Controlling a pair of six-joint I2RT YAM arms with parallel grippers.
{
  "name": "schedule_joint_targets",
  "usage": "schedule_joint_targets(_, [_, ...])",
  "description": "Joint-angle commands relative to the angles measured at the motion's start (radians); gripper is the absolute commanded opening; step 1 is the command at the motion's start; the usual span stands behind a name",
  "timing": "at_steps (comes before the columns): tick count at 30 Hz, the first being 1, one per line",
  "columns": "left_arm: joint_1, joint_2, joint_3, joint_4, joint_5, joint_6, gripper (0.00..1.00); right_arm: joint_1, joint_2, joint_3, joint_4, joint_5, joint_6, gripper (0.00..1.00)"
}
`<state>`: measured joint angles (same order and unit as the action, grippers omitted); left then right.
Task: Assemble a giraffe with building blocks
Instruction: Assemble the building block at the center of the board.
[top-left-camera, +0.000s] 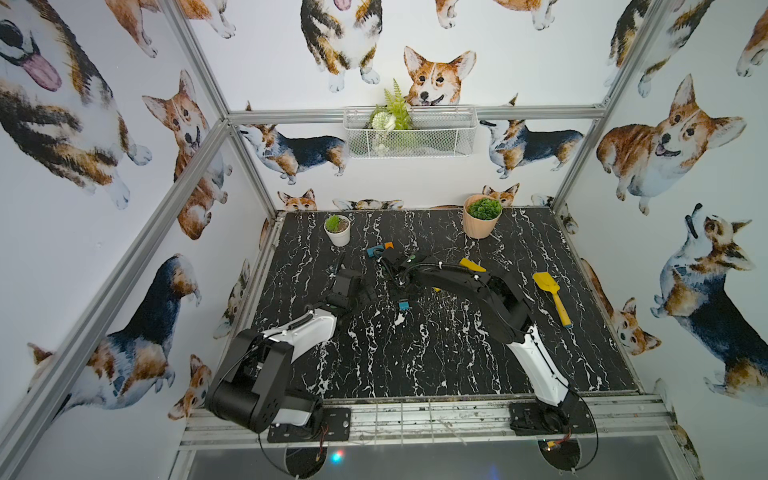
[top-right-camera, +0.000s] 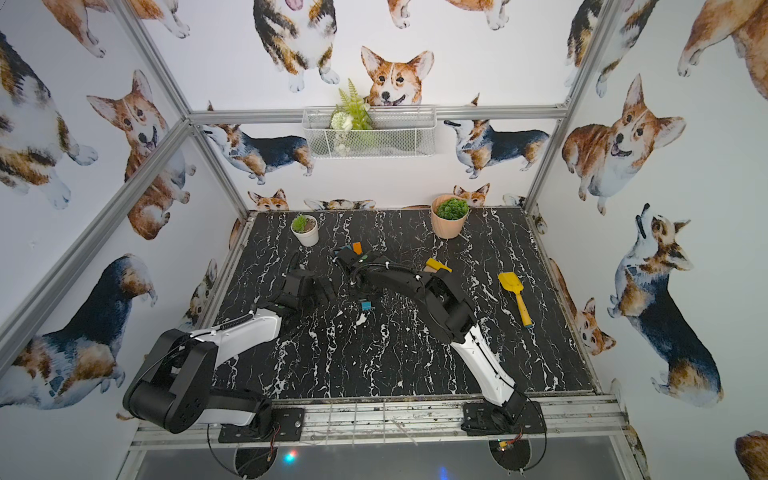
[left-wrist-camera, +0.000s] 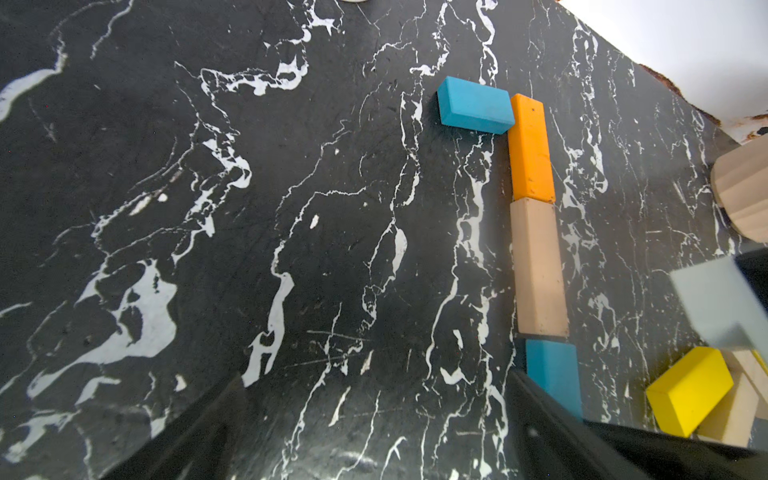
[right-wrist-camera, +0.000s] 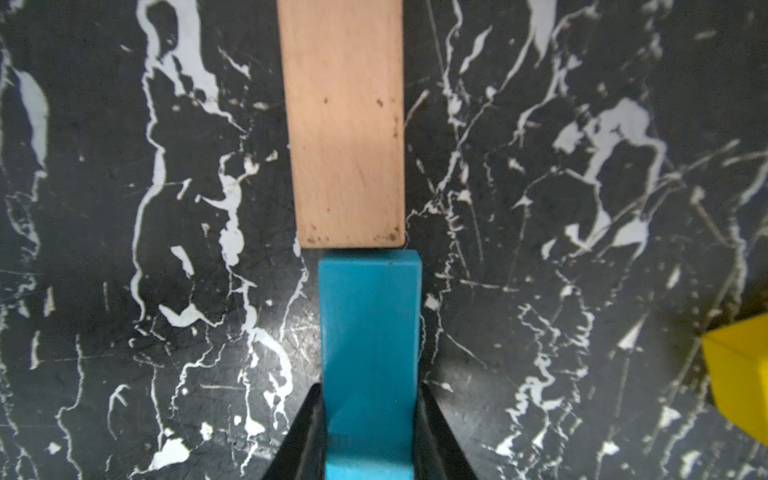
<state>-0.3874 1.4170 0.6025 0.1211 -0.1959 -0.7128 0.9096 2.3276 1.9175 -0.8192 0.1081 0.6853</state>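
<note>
Right wrist view: the right gripper (right-wrist-camera: 370, 388) is seen closed on the lower teal block (right-wrist-camera: 370, 316), which is clamped between its two black fingers. The free end of this block is set against the end of the tan block (right-wrist-camera: 345, 124), slightly offset to one side, over the black marble table (right-wrist-camera: 582, 291). A yellow block (right-wrist-camera: 744, 374) is seen apart from them at the edge.

In the left wrist view the unfinished giraffe (left-wrist-camera: 538, 266) is shown as one straight line: orange block (left-wrist-camera: 532, 149), tan block and lower teal block end to end. The teal head block (left-wrist-camera: 473, 106) is laid crosswise against the orange block's far end. The left gripper (left-wrist-camera: 374, 378) is held wide open over bare table beside this line, with nothing between its jaws.

In both top views the line is largely hidden by the right arm.
</note>
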Motion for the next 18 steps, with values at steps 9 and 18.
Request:
schedule_joint_targets(9, [0.000, -0.004, 0.000, 0.019, -0.007, 0.003, 1.00, 0.000, 0.012, 0.000, -0.003, -0.031, -0.001, 0.13])
schedule_joint_targets(18, [0.000, 0.002, 0.002, 0.021, -0.005, 0.006, 1.00, 0.000, 0.024, 0.003, 0.002, -0.044, -0.005, 0.13])
